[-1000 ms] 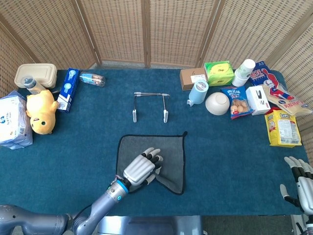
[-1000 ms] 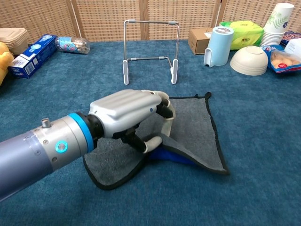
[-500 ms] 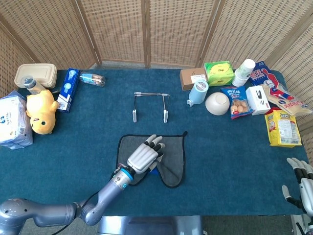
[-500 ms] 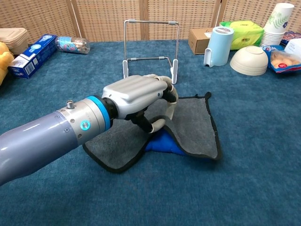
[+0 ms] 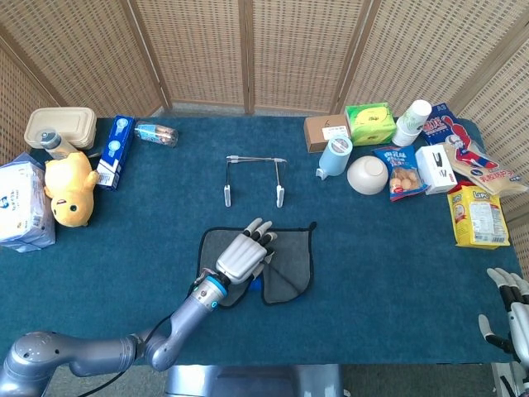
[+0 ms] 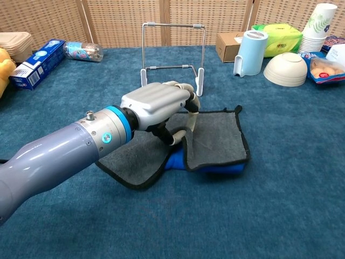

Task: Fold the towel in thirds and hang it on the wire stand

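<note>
On the blue-carpeted table [image 5: 388,256], wicker screens behind, the left hand [image 6: 159,105] pinches the towel [image 6: 218,141].

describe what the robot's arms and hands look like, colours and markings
The left arm is smooth silver-grey metal with a bright blue ring and a small lit blue dot at the wrist. The left hand has a pale silver ribbed back and dark finger segments. The right hand looks alike, silver with black.

plush duck [image 5: 69,188] far left | bowl [image 5: 367,174] right | chip bag [image 5: 477,216] right edge
</note>
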You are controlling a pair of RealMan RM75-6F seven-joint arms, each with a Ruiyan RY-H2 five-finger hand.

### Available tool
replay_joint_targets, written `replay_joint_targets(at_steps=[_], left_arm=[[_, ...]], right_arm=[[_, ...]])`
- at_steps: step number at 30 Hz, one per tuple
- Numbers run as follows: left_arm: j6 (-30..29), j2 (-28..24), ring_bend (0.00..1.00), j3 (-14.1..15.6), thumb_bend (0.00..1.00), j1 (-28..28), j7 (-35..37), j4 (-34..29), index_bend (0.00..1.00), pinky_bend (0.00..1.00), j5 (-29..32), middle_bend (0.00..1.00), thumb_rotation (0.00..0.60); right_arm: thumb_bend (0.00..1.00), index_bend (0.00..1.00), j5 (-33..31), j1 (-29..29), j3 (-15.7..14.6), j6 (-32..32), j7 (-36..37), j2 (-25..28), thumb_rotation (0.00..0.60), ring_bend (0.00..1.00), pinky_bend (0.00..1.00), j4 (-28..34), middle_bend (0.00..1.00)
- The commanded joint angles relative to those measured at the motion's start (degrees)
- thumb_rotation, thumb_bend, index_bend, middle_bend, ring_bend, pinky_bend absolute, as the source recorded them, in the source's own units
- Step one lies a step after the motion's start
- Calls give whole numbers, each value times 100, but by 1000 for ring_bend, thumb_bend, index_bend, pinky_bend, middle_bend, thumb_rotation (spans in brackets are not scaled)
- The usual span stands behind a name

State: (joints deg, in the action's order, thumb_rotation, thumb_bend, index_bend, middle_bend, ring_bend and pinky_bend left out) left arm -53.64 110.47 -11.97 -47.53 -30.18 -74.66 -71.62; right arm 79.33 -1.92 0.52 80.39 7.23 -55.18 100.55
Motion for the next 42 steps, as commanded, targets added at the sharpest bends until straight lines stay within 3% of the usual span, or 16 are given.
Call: replay_joint_targets(at_steps=[1,16,42], left_arm=[[8,41,40,-22,545,-47,56,109,603,42,9,225,600],[77,402,37,-170,523,-347,358,886,588,42,36,219,600],[148,654,35,-286,519,-619,616,1551,587,38,111,214,600]], right_arm=[[416,74,-7,1,0,-7,-10,2,600,0,71,12,84],[415,73,-84,-16,9,-41,-22,19,600,0,71,42,83],[414,70,-145,-33,21,-75,-27,53,600,0,71,80,79]])
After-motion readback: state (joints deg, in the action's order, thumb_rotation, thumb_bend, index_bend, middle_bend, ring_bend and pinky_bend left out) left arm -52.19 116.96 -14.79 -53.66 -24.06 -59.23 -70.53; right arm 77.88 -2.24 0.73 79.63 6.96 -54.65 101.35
